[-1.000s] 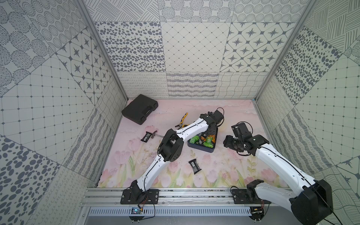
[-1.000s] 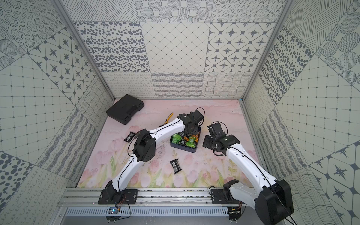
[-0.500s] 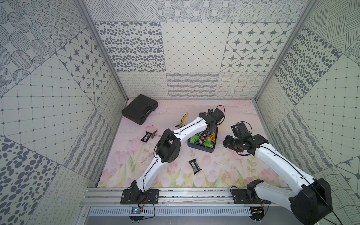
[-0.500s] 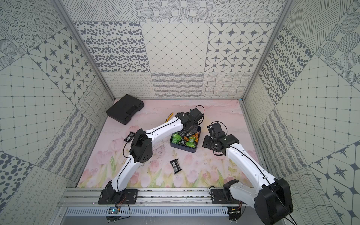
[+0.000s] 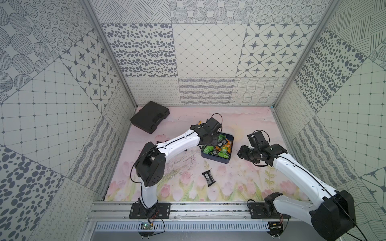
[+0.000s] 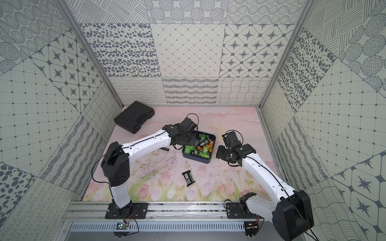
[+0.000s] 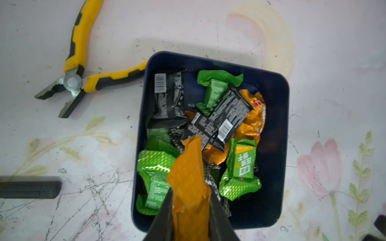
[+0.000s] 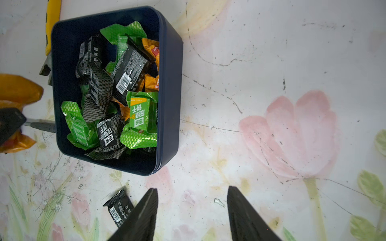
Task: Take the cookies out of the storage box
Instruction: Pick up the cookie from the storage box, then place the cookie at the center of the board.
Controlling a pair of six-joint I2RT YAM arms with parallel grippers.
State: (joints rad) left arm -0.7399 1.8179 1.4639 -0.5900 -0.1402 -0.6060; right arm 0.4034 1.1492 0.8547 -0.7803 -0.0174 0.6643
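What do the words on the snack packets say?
"压缩饼干", in white, on a green packet in the box.
Seemingly the same on a black packet.
Small print and barcode digits on another black packet: too small.
Red label on an orange packet: blurred.

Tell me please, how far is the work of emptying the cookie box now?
Done: two black packets lie on the table outside the storage box. In hand: the left pincer is shut on an orange packet over the box's edge. Left: many green, black and orange packets inside; right pincer open, empty.
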